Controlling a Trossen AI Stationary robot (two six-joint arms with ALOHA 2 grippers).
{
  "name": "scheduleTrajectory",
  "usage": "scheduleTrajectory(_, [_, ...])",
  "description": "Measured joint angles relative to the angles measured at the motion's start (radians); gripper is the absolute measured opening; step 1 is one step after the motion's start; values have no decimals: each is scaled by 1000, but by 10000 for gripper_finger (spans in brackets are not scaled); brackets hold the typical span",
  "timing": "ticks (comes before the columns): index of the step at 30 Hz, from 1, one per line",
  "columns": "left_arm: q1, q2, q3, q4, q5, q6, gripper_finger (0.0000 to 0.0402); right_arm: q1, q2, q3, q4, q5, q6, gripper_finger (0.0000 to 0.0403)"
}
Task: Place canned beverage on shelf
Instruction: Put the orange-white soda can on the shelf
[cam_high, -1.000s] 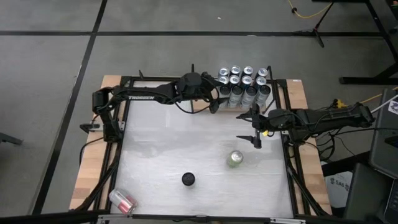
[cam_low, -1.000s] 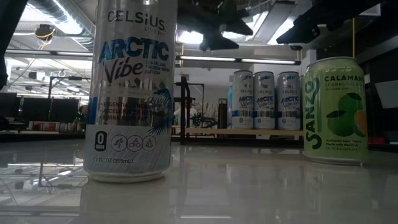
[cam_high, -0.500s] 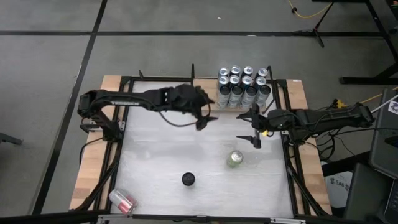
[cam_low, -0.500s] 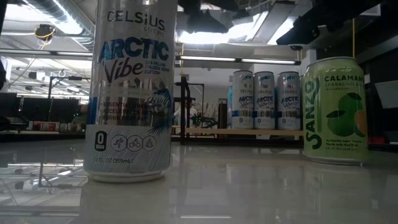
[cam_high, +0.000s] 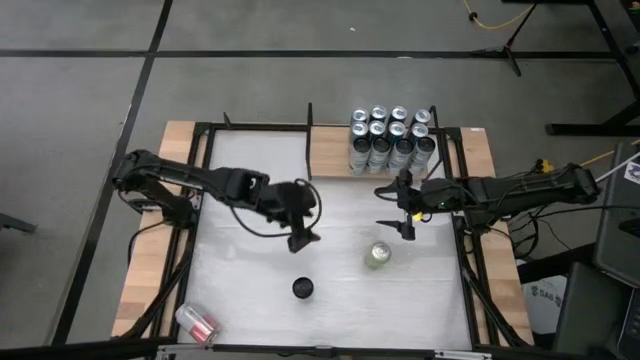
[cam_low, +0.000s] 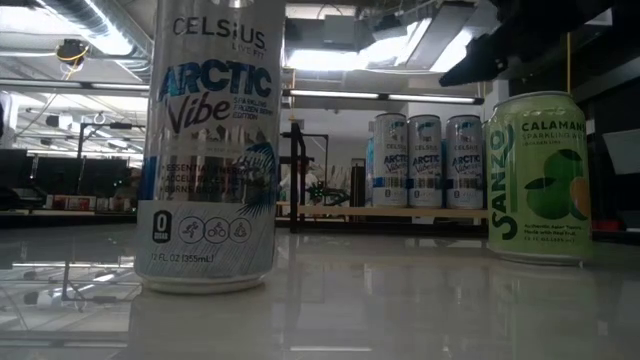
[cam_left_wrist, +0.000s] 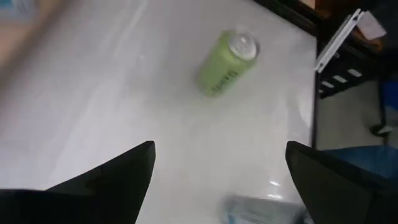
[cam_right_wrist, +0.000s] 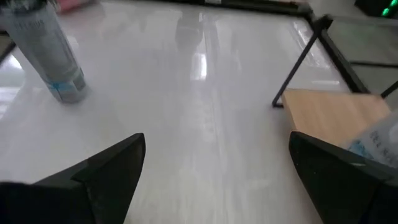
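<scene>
Twelve cans (cam_high: 392, 140) are already standing in three rows on the shelf (cam_high: 330, 150), filling its right part and leaving its left part bare. The left gripper (cam_high: 303, 237) is hanging over the middle of the counter (cam_high: 240, 270), jaws spread wide and holding nothing — just beyond the upright silver can (cam_high: 303, 288). The right gripper (cam_high: 404, 208), jaws likewise spread and empty, is waiting near the green can (cam_high: 377, 255). This looks like the reach for another can; next, the left arm needs to drop its jaws around the silver can and pinch.
</scene>
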Motion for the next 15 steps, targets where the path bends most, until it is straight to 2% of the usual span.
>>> scheduleTrajectory(3, [-57, -17, 0, -119, 11, -131, 354, 0, 26, 0, 13, 0, 0, 388])
scheduleTrajectory(6, [-118, -26, 1, -228, 71, -298, 354, 0, 43, -1, 10, -1, 0, 388])
scheduleTrajectory(11, [-244, -28, 0, -385, 136, -677, 354, 0, 54, -1, 15, -8, 0, 388])
scheduleTrajectory(15, [-360, -26, 0, -412, 163, -1002, 354, 0, 56, 0, 9, -8, 0, 388])
